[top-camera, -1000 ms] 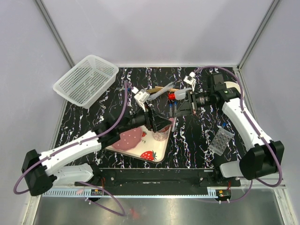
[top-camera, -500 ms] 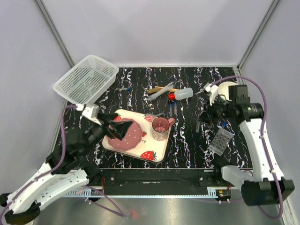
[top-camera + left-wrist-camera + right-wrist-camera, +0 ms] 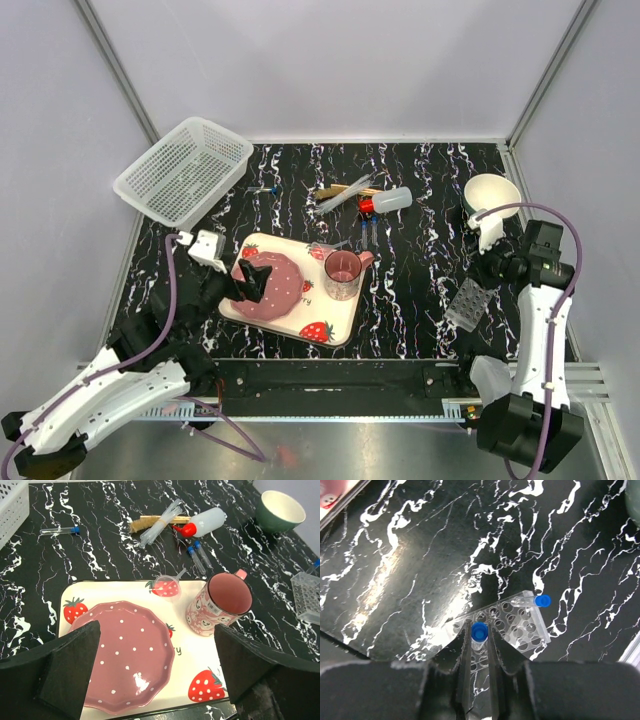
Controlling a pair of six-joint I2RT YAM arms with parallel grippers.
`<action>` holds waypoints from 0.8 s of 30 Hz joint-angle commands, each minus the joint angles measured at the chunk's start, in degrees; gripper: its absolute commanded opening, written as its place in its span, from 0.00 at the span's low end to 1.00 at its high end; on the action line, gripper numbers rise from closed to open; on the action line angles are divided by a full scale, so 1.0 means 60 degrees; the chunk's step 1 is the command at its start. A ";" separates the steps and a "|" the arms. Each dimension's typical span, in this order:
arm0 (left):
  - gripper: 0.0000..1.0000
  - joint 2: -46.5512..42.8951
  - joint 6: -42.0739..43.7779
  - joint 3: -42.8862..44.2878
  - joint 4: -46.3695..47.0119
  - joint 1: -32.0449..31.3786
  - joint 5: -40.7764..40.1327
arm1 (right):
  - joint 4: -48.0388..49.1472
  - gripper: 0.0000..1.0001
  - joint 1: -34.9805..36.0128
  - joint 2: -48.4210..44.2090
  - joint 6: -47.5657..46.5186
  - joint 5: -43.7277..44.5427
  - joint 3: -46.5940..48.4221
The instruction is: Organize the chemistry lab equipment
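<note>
Step in hand, as judged: loading tubes into the clear rack (image 3: 512, 617). The right gripper (image 3: 479, 641) is clamped on a blue-capped tube (image 3: 479, 631) above the rack's holes; the next move calls for alignment with a free hole, then a straight descent. The left gripper (image 3: 159, 675) hangs wide open over the pink plate (image 3: 125, 650).

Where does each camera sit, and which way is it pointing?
Top external: above and behind, looking down on the table; left arm and right arm show.
Left wrist: on the left arm, facing forward over tray and cup; open left gripper frames it.
Right wrist: straight down at tube rack; right gripper holds a blue-capped tube.
Top and right wrist share the tube rack.
</note>
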 commanded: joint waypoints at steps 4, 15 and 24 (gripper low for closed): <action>0.99 0.0457 0.0308 0.0054 0.0285 0.0023 -0.0022 | 0.1933 0.14 -0.0716 0.0135 -0.0746 -0.0574 -0.0864; 0.99 0.0574 0.0381 0.0009 0.0344 0.0023 -0.0022 | 0.3679 0.15 -0.1186 0.0253 -0.0380 -0.1409 -0.1963; 0.99 0.0502 0.0337 -0.0020 0.0329 0.0023 0.0007 | 0.4602 0.15 -0.1273 0.0121 -0.0102 -0.1395 -0.2666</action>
